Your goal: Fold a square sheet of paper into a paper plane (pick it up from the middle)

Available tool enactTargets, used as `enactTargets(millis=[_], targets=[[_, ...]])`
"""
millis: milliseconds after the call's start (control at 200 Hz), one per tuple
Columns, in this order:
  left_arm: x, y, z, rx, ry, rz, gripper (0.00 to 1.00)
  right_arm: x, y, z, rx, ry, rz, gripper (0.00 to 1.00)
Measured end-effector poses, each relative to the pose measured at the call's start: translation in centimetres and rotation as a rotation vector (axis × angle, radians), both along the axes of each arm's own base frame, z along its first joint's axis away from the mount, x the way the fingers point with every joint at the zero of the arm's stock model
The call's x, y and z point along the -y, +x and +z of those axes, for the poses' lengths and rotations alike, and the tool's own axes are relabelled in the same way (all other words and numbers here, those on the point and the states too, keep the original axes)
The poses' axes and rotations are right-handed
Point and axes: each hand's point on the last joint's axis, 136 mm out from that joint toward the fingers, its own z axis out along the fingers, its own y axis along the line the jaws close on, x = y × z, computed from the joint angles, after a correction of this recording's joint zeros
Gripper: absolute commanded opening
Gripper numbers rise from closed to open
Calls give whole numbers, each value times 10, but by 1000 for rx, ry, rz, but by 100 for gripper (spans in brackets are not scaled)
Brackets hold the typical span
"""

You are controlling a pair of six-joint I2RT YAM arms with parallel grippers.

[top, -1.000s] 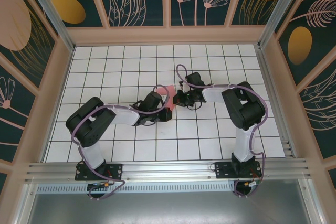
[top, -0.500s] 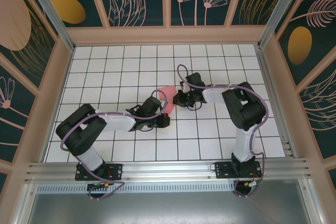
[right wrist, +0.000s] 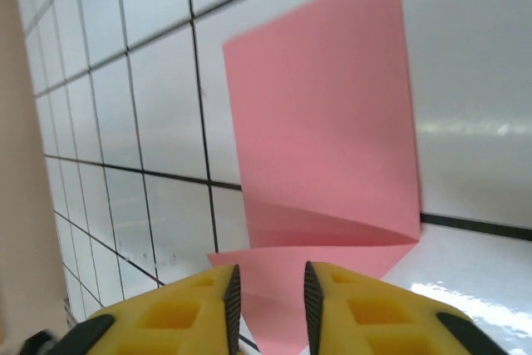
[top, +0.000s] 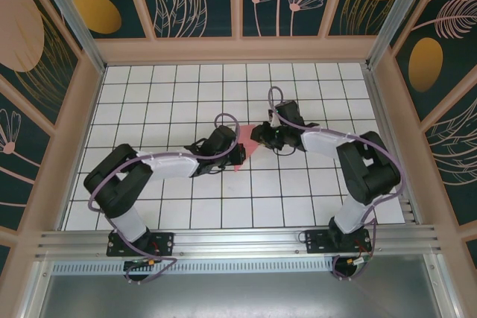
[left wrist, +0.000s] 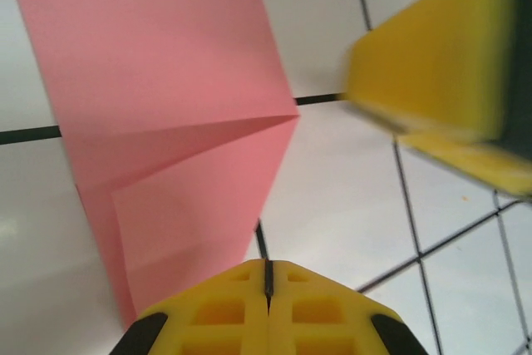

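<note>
From above, the left gripper (top: 233, 156) and right gripper (top: 261, 136) cover most of the pink sheet of paper (top: 247, 141), which is too small there to show its folds. In the left wrist view the sheet runs off the top edge, and a yellow finger (left wrist: 440, 56) is blurred. In the right wrist view its lower tip is cut off between the fingers (right wrist: 366, 313).

You have open table (top: 149, 83) along the far rows and the near rows between the arm bases; the middle is crowded. The left end effector (top: 237, 156), fingers pressed together, and the right end effector (top: 257, 138), fingers slightly parted, sit near each other with the folded pink paper (top: 246, 140) between them; the left arm (top: 168, 163) and right arm (top: 328, 141) lie across the centre rows, so you can pass only beyond or in front of them.
</note>
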Motion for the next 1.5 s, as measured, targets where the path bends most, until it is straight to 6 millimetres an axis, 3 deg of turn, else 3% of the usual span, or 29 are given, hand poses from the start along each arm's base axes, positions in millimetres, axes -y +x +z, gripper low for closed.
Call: enactTargets(millis=[180, 626, 1501], targets=[[-10, 7, -18, -14, 67, 60, 0, 19, -5, -12, -32, -15, -47, 39], [-27, 11, -34, -26, 142, 146, 0, 13, -11, -40, -119, -14, -14, 39], [-27, 11, -34, -30, 135, 158, 1, -8, -12, -42, -139, 43, 61, 31]])
